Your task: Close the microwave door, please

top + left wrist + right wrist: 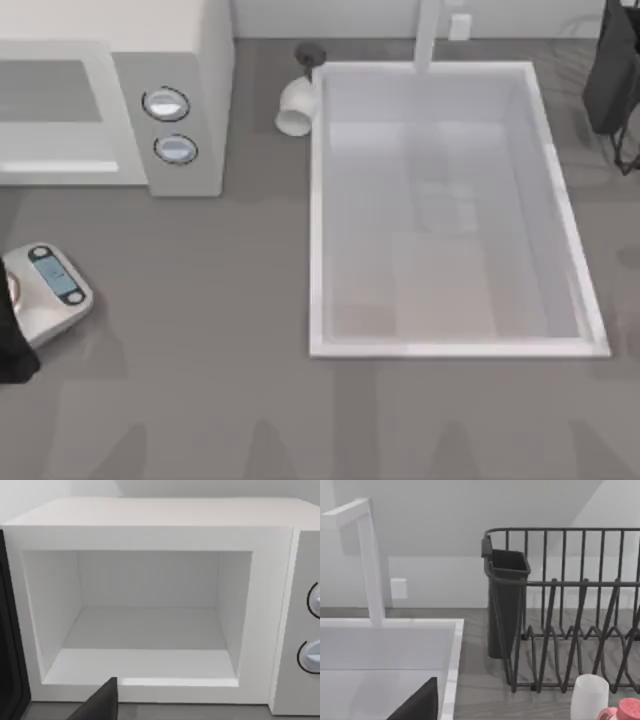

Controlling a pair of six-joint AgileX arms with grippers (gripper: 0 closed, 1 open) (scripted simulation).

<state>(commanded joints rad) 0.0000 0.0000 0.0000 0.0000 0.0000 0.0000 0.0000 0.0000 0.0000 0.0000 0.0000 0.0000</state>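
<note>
Top view: the microwave [190, 60] sits at the table's far left, dials facing the camera, with a silver scale [45, 290] nearer on the left edge. The left arm [12, 345] is dark beside the scale. In the left wrist view the left gripper [100, 705] faces the microwave's white cavity, which is uncovered. A dark upright edge on the side away from the dials may be the microwave door [7, 630]; cannot tell. The gripper's opening and any hold: cannot tell. The right arm [615, 80] is parked far right, beyond the sink [316, 200].
</note>
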